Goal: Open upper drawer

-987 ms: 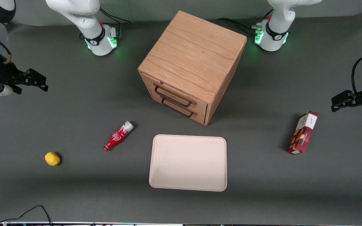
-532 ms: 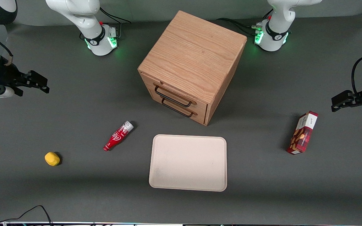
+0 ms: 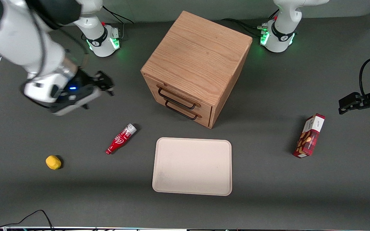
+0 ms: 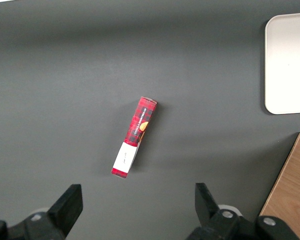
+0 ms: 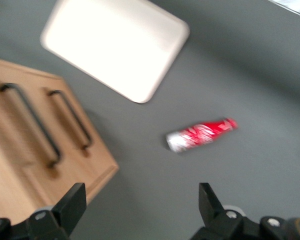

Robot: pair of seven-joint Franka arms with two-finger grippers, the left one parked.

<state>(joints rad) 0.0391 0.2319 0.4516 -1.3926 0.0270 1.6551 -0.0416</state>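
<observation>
The cube-shaped oak cabinet (image 3: 198,57) stands mid-table, both drawers closed. The upper drawer (image 3: 185,97) carries a thin black wire handle (image 3: 176,98), just above the lower drawer's twin handle (image 3: 181,112). My right gripper (image 3: 107,85) hovers above the table, beside the cabinet toward the working arm's end, well apart from the handles. In the right wrist view the gripper (image 5: 140,202) is open with nothing but grey table between its fingers (image 5: 72,200). That view also holds the upper drawer's handle (image 5: 30,125) and the lower one (image 5: 72,120).
A cream tray (image 3: 192,189) lies in front of the cabinet, nearer the camera. A red bottle (image 3: 120,142) lies on its side beside the tray, below the gripper. A yellow lump (image 3: 53,162) sits toward the working arm's end, a red box (image 3: 309,135) toward the parked arm's.
My right arm has swung in from the working arm's end of the table toward the cabinet. Its fingers stay open. The drawers have not moved.
</observation>
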